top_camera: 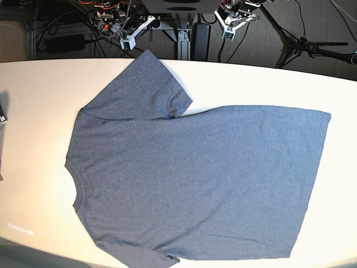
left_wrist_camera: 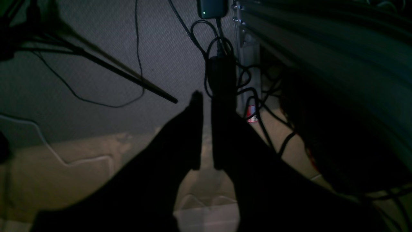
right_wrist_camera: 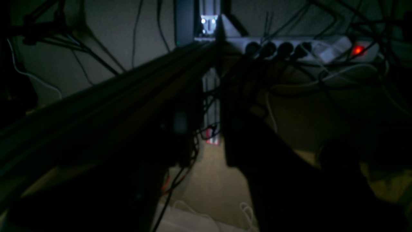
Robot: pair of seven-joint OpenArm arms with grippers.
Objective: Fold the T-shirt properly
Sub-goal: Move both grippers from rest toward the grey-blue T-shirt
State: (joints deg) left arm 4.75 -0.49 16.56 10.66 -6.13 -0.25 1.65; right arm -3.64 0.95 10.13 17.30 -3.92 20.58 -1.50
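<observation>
The T-shirt (top_camera: 195,178) is seen spread flat, plain side up, on the white table (top_camera: 33,100), collar toward the base view's left, hem toward its right. Beyond the far edge, both arms are parked. The left gripper (left_wrist_camera: 206,129) is held nearly closed, a thin slit between empty jaws. The right gripper (right_wrist_camera: 206,135) is seen parted, nothing gripped, above a power strip (right_wrist_camera: 302,48).

The T-shirt (top_camera: 195,178) lies flat, plain side up, on the white table (top_camera: 33,100), collar toward the table's left edge and hem toward its right. One sleeve points at the far edge, beyond which both grippers (top_camera: 131,39) (top_camera: 228,28) hang above cables
</observation>
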